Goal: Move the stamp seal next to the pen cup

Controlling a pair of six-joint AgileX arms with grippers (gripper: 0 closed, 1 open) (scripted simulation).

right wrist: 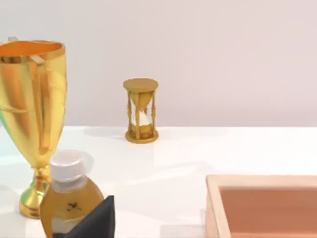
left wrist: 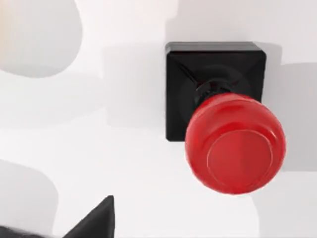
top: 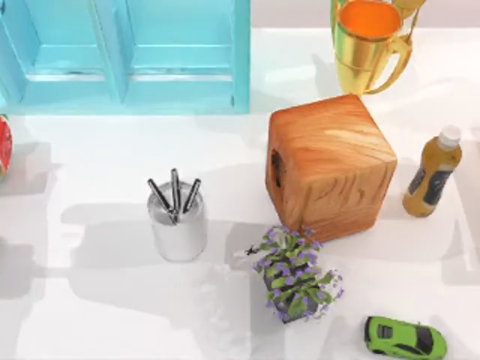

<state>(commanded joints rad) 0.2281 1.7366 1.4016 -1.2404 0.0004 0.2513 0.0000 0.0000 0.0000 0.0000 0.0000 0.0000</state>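
The stamp seal point(left wrist: 225, 116) stands upright on the white table, seen from above in the left wrist view: a square black base, a short black neck and a glossy red knob. A dark part of my left gripper point(left wrist: 91, 224) shows at that view's edge, apart from the stamp. The pen cup point(top: 178, 225), a silver-white cylinder holding three dark pens, stands left of the table's middle in the top view. A dark part of my right gripper point(right wrist: 94, 220) shows close to the yellow bottle point(right wrist: 69, 196).
A turquoise cabinet point(top: 124, 52) fills the back left. A wooden block point(top: 330, 165) sits right of the cup, with a purple-flowered plant point(top: 295, 276) in front of it. A gold trophy point(top: 367, 45), a green toy car point(top: 405, 337) and an hourglass point(right wrist: 141, 110) stand around.
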